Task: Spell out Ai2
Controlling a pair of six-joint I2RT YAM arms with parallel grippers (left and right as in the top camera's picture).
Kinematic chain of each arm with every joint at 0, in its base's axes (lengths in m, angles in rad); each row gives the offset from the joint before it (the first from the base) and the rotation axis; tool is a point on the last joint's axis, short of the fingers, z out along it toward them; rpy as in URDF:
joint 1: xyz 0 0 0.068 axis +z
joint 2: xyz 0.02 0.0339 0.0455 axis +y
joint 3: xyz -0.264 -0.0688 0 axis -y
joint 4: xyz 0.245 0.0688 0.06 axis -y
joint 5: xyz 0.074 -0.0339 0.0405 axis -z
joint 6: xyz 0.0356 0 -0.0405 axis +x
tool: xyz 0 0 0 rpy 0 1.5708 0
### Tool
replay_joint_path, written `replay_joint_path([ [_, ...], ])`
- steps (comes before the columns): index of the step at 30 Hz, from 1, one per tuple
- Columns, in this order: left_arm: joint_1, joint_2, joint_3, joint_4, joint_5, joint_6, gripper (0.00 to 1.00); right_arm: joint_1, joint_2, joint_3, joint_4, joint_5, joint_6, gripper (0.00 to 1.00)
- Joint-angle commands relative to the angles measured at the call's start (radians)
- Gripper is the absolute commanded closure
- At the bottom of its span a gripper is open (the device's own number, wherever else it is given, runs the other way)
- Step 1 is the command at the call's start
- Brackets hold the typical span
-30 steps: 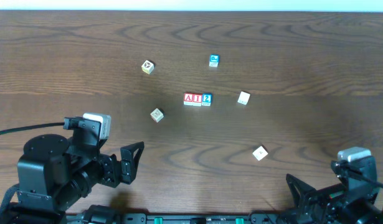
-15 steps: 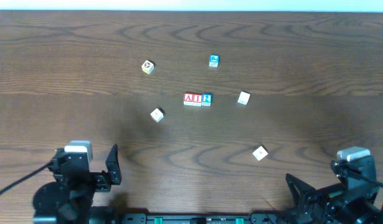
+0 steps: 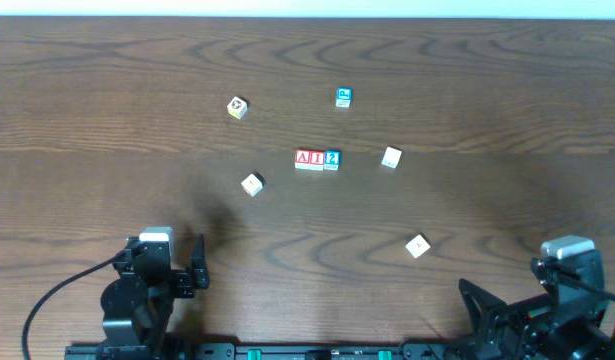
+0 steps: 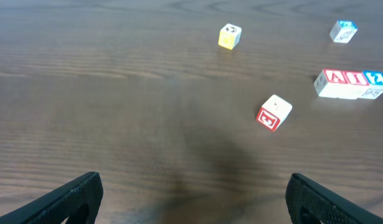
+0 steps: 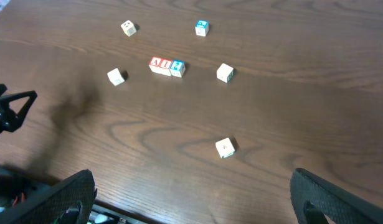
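Note:
Three small cubes sit touching in a row at the table's middle: the red "A" cube [image 3: 303, 159], the red "I" cube [image 3: 317, 159] and the blue "2" cube [image 3: 332, 159]. The row also shows in the left wrist view [image 4: 351, 83] and in the right wrist view [image 5: 167, 66]. My left gripper [image 3: 197, 266] is open and empty at the front left, far from the row. My right gripper [image 5: 191, 199] is open and empty at the front right; in the overhead view only one finger [image 3: 477, 300] shows.
Other cubes lie scattered: a blue one with another mark [image 3: 343, 97], a pale one at back left [image 3: 237, 107], a white one with a red face [image 3: 251, 184], a white one right of the row [image 3: 391, 157], and one at front right [image 3: 417, 246].
My left arm has drawn back toward the front edge and folded in, its gripper turning to point up the table. The cubes and the right arm have not moved.

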Motion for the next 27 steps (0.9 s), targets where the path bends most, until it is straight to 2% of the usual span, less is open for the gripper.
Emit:
replay_joint_path([
  [1,0.002,-0.013,-0.022,0.008,0.010,0.015,0.05,-0.010,-0.001,-0.003,-0.001,0.007,-0.011,0.01],
  [11,0.002,-0.013,-0.109,0.044,0.010,0.014,0.05,-0.010,-0.001,-0.003,0.000,0.007,-0.011,0.01],
  [27,0.002,-0.013,-0.108,0.043,0.002,0.034,0.05,-0.010,-0.001,-0.003,-0.001,0.007,-0.011,0.01],
])
